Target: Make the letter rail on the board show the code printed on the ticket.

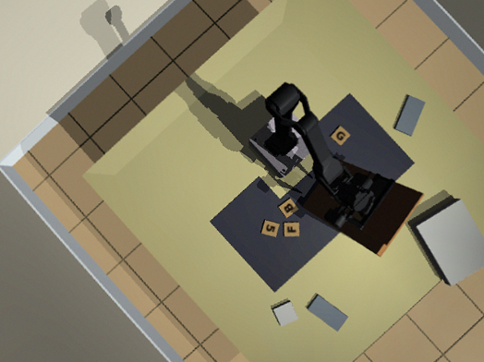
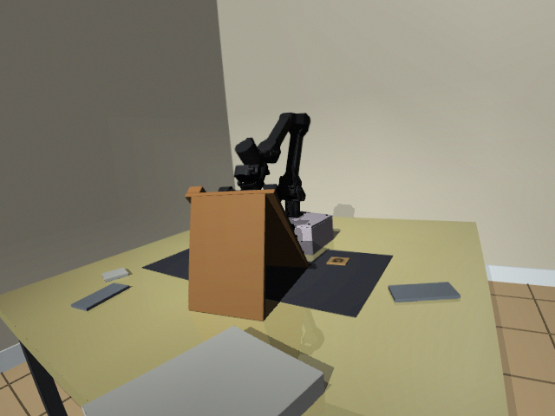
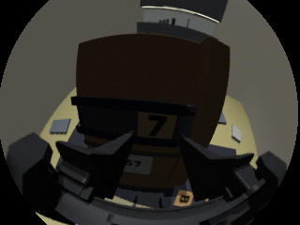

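The brown sloped board [image 1: 398, 213] [image 2: 228, 250] [image 3: 141, 70] carries a black rail [image 3: 133, 105]. Tile 7 [image 3: 157, 123] lies in the rail toward its right end in the wrist view, with a dark strip to its right. My gripper [image 3: 157, 135] is open, its fingertips apart at the two lower sides of tile 7. Whether they touch it is unclear. The ticket [image 3: 142, 164] below is partly hidden by a finger; its visible part looks like 57 or S7. Tile B [image 1: 287, 208] [image 3: 183, 198], tile F [image 1: 291, 229], tile S or 5 [image 1: 269, 228] and tile G [image 1: 340, 135] [image 2: 337, 260] lie off the board.
A dark mat [image 1: 266, 261] [image 2: 331, 290] lies under the loose tiles. A large pale box [image 1: 456, 240] [image 2: 215, 376] stands behind the board. One slate block [image 1: 410, 115] [image 2: 423, 291], another slate block [image 1: 327, 312] [image 2: 101, 296] and a small white block [image 1: 285, 313] [image 2: 115, 274] lie outside the mat.
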`<state>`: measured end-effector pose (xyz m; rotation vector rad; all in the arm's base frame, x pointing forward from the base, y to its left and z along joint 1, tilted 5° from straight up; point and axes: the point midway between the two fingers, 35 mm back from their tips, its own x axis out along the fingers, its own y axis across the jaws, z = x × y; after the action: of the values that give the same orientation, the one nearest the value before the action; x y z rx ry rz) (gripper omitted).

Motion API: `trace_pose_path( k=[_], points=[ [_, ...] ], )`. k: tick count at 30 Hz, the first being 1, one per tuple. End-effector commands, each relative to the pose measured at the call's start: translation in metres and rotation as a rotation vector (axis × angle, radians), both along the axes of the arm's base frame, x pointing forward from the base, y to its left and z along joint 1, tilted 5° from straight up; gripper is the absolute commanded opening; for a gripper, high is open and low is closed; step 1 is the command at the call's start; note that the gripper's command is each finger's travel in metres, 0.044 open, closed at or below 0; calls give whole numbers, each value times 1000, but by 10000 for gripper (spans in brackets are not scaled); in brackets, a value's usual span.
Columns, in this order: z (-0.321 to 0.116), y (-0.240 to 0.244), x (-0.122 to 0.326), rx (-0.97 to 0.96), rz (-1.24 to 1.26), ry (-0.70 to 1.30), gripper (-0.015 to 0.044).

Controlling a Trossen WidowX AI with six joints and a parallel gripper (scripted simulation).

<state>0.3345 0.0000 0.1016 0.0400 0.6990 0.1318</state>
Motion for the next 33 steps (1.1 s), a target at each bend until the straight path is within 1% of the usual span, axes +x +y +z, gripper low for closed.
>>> trace_pose_path(
  k=[1, 33],
  points=[
    [3, 0, -2, -2, 4, -14, 295],
    [1, -3, -11, -2, 4, -13, 295]
  ],
)
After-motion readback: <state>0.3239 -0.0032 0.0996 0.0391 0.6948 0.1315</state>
